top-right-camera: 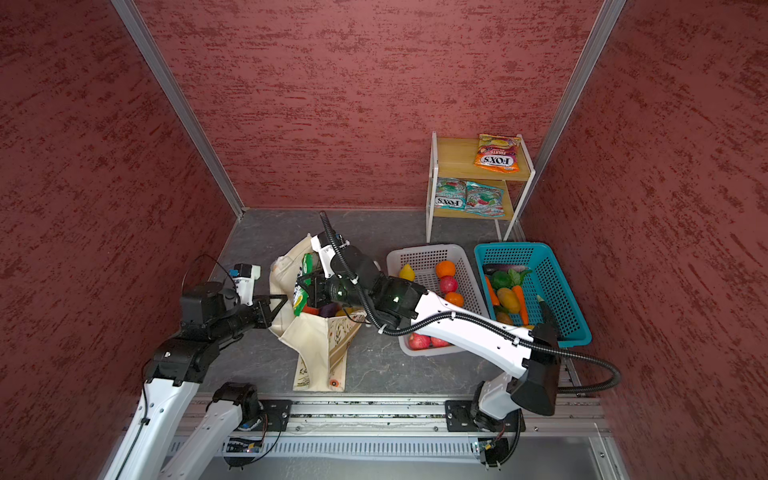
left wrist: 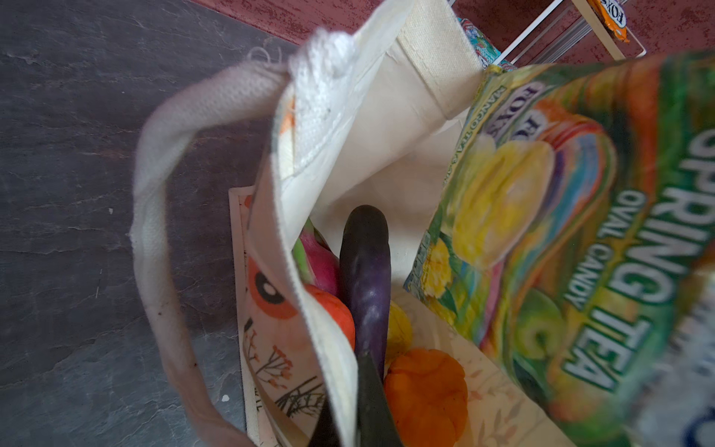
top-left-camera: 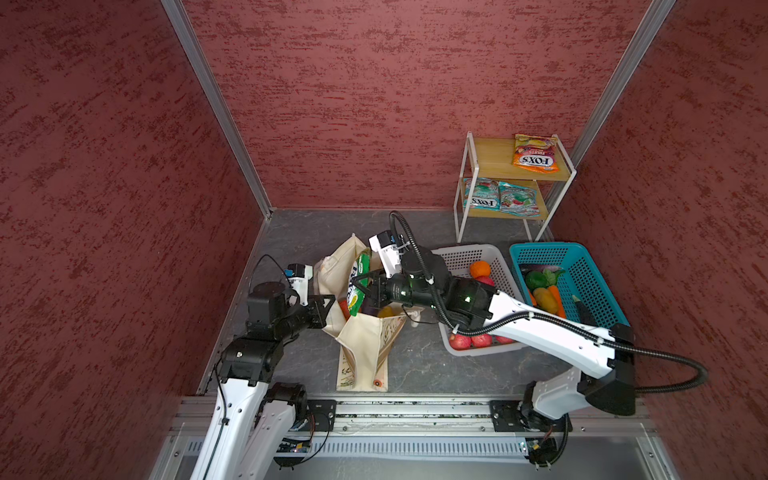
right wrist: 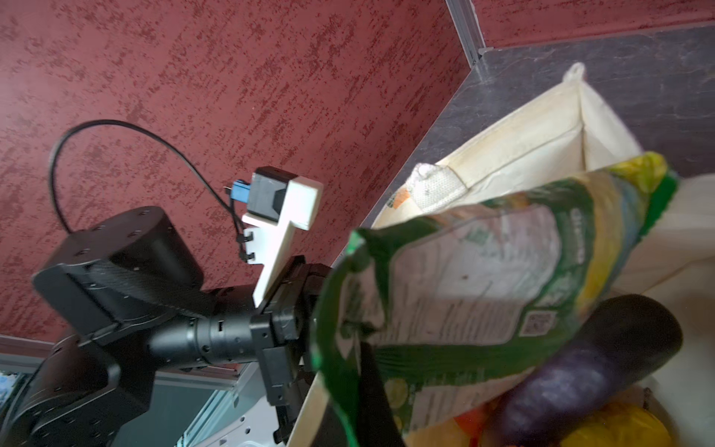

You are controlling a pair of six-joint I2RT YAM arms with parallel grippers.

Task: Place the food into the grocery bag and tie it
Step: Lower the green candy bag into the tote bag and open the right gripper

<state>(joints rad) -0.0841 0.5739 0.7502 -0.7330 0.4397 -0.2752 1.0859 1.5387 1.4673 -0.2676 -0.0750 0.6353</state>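
item: cream canvas floral tote bag (top-left-camera: 361, 340), centre of frame, mouth open | left gripper (top-left-camera: 331, 300): pressed together on the tote's left rim | right gripper (top-left-camera: 360, 286): pinching glossy green FOX'S packet (top-left-camera: 363, 266) over the mouth | inside: purple eggplant (left wrist: 365, 278)

Rough red walls (top-left-camera: 353, 104) close the left, far and right sides, joined by metal posts (top-left-camera: 216, 108). The floor (top-left-camera: 419, 365) is dark grey and stone-like. A white-framed wooden shelf (top-left-camera: 492, 156) stands in the far right corner.
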